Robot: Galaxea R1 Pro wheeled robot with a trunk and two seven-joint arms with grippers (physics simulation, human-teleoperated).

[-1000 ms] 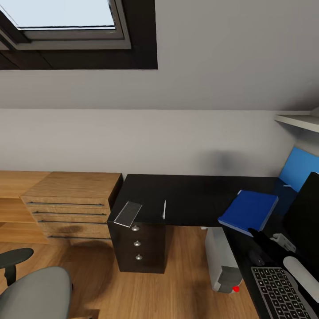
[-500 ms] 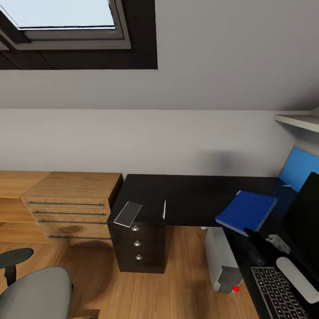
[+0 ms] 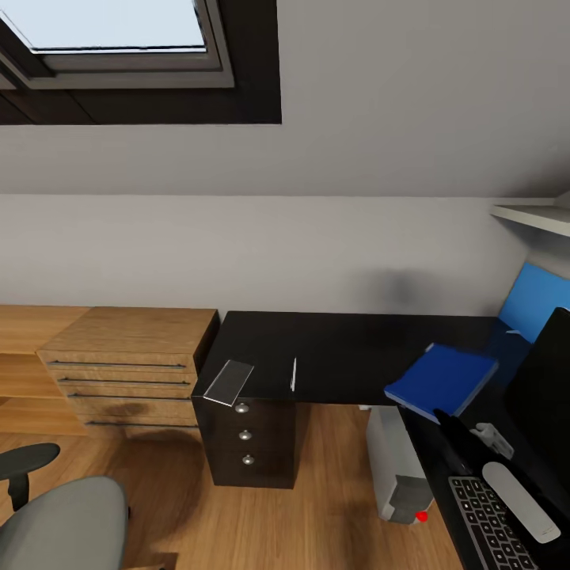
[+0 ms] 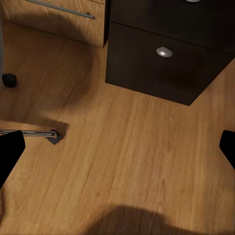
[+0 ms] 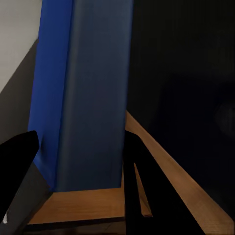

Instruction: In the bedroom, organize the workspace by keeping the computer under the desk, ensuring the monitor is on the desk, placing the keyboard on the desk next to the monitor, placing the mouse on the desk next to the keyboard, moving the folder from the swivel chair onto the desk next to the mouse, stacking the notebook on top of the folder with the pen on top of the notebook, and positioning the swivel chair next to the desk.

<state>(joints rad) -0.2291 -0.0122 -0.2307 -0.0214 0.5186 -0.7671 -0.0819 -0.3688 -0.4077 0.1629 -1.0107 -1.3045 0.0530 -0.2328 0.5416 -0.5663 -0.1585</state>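
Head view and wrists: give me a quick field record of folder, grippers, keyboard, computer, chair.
folder: on desk, one corner past the edge, tilted
right gripper: at folder's near edge, fingers either side; contact unclear
left gripper: open, over wooden floor
keyboard: on desk
computer: on floor under desk
swivel chair: apart from desk

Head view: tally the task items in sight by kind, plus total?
desk: 1
folder: 1
monitor: 1
keyboard: 1
computer: 1
swivel chair: 1
Total: 6
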